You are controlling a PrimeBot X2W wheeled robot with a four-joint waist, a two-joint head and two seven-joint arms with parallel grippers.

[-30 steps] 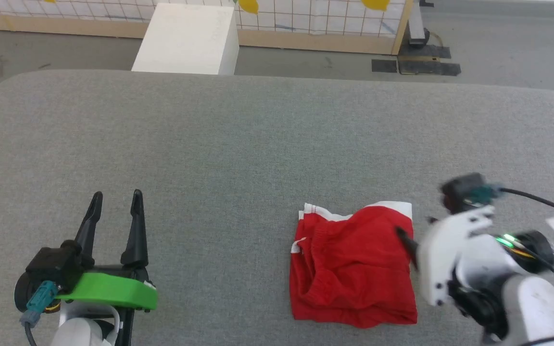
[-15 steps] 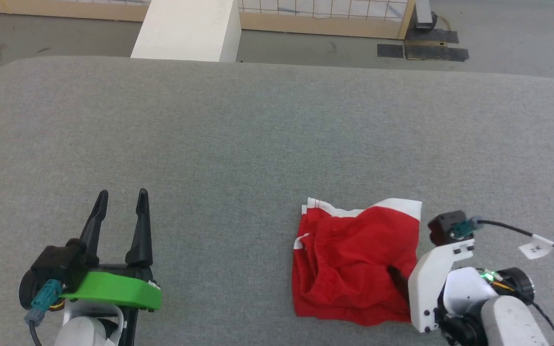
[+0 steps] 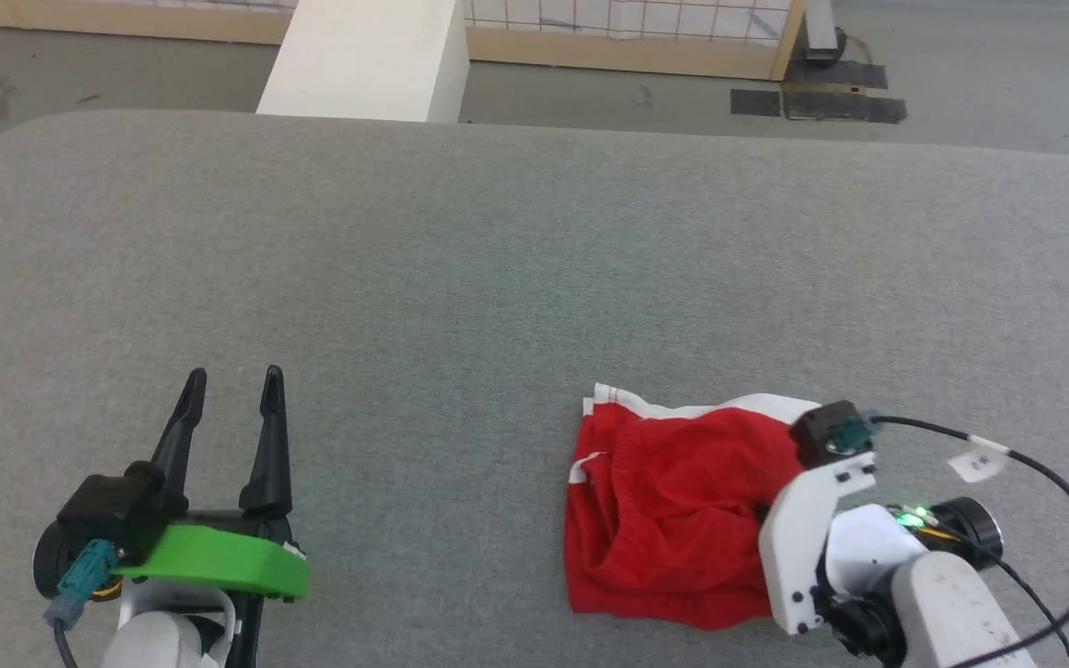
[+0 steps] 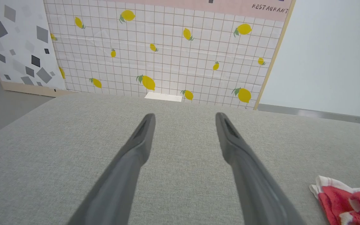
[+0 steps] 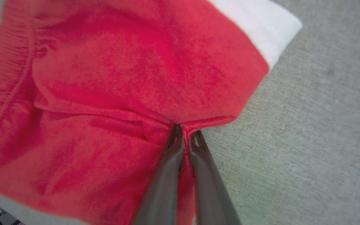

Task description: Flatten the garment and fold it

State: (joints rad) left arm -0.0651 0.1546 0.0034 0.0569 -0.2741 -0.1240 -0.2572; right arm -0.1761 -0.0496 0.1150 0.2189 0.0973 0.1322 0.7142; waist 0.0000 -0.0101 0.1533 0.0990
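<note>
The right end effector (image 5: 184,131) has its two dark fingers pressed together on a pinch of the garment (image 5: 120,78). It grips the red hem on the side nearest the right arm, and a thin ridge of cloth stands up between the tips. Creases run across the fabric away from that pinch. In the head view the fingertips are hidden behind the white wrist mount (image 3: 804,538), which sits over the garment's right edge. A black cable carrying a white tag (image 3: 980,459) loops out just to the right of the garment.

The garment lies crumpled in a rough square on the grey cloth-covered counter (image 3: 497,278), in the part nearest the robot. It is bright red, with a gathered elastic band down its left side and a white trim band (image 5: 258,28) along its far edge. Its layers are lapped loosely over one another.

Well to the left of the garment, the left end effector (image 3: 234,373) has its fingers spread wide with nothing between them, over the grey counter. It has a green bracket (image 3: 210,561) at its wrist.

Beyond the garment, past the counter's far edge, a white block (image 3: 363,56) stands on the grey floor (image 3: 1008,93). Behind it is a tiled wall panel printed with lemons (image 4: 167,56). Dark mats (image 3: 817,100) lie on the floor off to the far right.
</note>
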